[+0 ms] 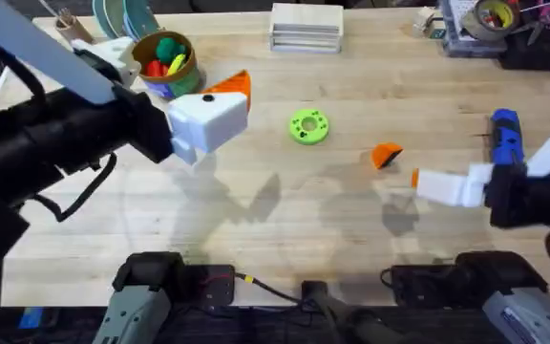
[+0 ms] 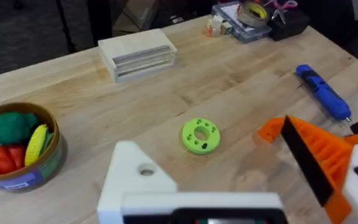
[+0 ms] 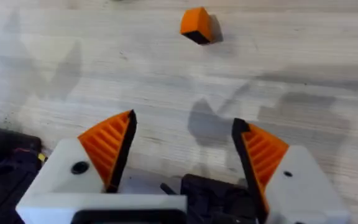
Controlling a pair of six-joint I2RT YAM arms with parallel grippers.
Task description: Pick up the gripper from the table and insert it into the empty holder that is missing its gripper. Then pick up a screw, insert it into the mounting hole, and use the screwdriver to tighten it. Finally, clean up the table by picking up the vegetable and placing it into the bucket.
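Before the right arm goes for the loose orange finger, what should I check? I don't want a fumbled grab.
1. Right pincer open, both pads on: ok.
2. Orange finger lying free on the table, nothing touching it: ok.
3. Right pincer around the finger: not ok, the finger lies apart, ahead of it.
4. Holder on the left pincer bare, mounting hole showing: ok.
5. Screwdriver free on the table: ok.
6. Screw located: cannot tell.
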